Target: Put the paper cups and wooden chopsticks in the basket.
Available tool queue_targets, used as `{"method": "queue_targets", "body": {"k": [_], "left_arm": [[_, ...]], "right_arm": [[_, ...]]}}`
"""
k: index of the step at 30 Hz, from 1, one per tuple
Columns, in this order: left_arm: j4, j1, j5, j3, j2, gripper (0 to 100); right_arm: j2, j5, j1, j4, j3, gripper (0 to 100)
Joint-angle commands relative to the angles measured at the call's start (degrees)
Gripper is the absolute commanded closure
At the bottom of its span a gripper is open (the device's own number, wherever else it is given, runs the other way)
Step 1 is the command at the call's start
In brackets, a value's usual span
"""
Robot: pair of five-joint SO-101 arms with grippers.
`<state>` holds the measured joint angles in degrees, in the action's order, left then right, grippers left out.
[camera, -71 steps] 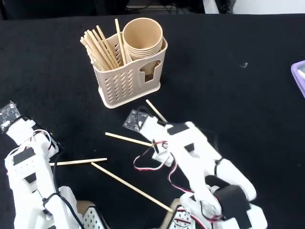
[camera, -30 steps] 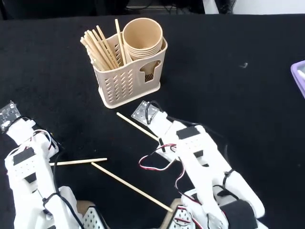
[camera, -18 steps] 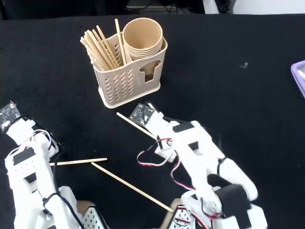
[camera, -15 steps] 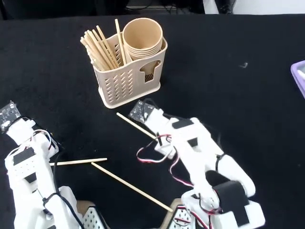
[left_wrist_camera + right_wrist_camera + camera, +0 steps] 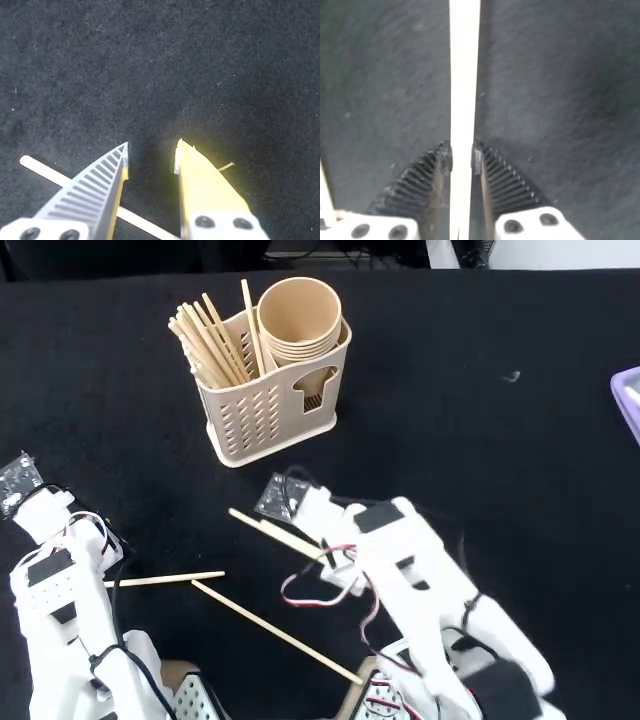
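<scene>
Now: your right gripper (image 5: 462, 152) pinches two wooden chopsticks side by side, sticks running lengthwise between jaws. Likely chosen so you can tip them upright over basket (image 5: 270, 415). Cannot tell if sticks clear bench (image 5: 480, 440). Basket holds nested paper cups (image 5: 298, 312) in one compartment, leaning chopstick bundle (image 5: 212, 340) in other. Your left gripper (image 5: 150, 150) spread, low over bench, loose chopstick (image 5: 45, 170) passing under one finger. Second loose chopstick (image 5: 275, 632) lies between arms; both judged yours to collect.
</scene>
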<state>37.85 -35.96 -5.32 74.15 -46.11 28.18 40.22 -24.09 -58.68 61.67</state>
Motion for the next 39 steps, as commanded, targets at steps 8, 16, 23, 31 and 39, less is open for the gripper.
{"method": "queue_targets", "body": {"k": [8, 16, 23, 31, 39], "left_arm": [[-1.05, -0.4, -0.44, -0.31, -1.23, 84], [-1.05, -0.4, -0.44, -0.31, -1.14, 84], [-1.05, -0.4, -0.44, -0.31, -1.14, 84], [-1.05, -0.4, -0.44, -0.31, -1.14, 84], [-1.05, -0.48, -0.44, -0.22, -1.14, 84]], "right_arm": [[33.01, -10.73, -6.24, -12.75, -9.63, 98.8], [45.93, -28.22, -10.11, 6.77, -20.35, 98.7], [40.4, -39.65, -9.93, 45.36, -12.09, 98.7], [18.51, -41.14, -9.85, 83.16, -11.38, 98.7], [-4.7, -41.14, -6.07, 83.6, -26.07, 98.7]]}}
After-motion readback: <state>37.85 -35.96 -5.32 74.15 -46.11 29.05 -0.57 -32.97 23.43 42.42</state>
